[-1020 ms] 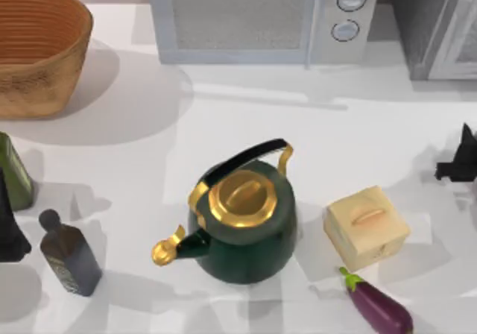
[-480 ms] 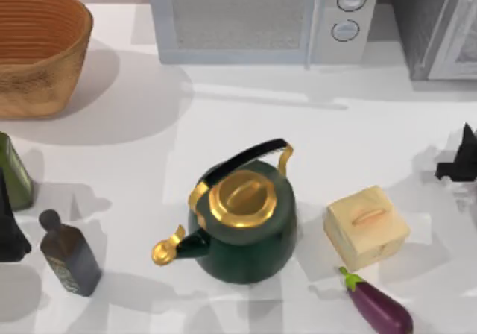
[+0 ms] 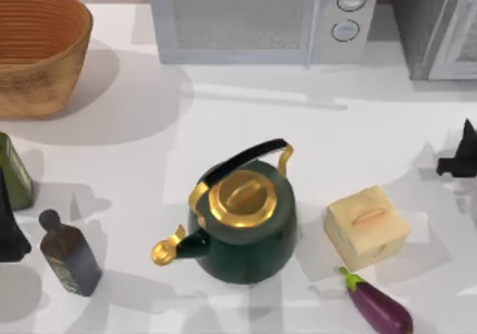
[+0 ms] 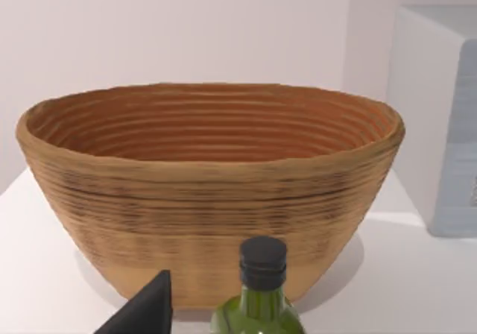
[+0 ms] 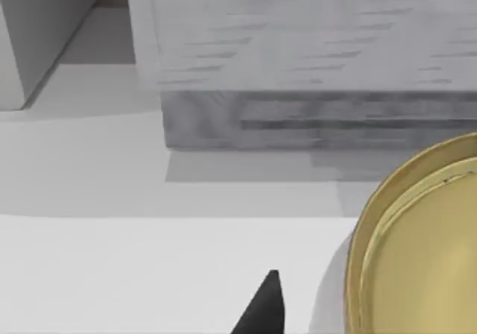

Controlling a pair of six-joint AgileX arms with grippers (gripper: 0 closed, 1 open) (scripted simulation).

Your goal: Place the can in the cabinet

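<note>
Purple and glossy, one eggplant (image 3: 378,304) lies nearest on the white table (image 3: 246,121), at five o'clock from the single dark-green kettle (image 3: 242,222) with its gold lid and spout. One tan box (image 3: 366,227) sits at three o'clock from the kettle, just above the eggplant's stem.

Two bottles stand to the left: a dark bottle (image 3: 68,253) at nine o'clock from the kettle, and a green bottle (image 3: 15,174) farther off at ten o'clock, by the table's left edge. The left gripper (image 3: 6,229) is parked between them at that edge; I cannot tell whether it is spread or closed.

The right gripper (image 3: 458,161) hangs at the table's right edge, at two o'clock from the box, and its state cannot be told either. In the right wrist view one can (image 5: 425,252) stands on the table just beside this gripper, showing a round gold top with a raised rim, with the cabinet beyond it.

Farthest back come one woven basket (image 3: 37,51) at eleven o'clock, one pale microwave (image 3: 257,17) with two round knobs at twelve, and one grey speckled cabinet (image 3: 436,24) at one o'clock.
</note>
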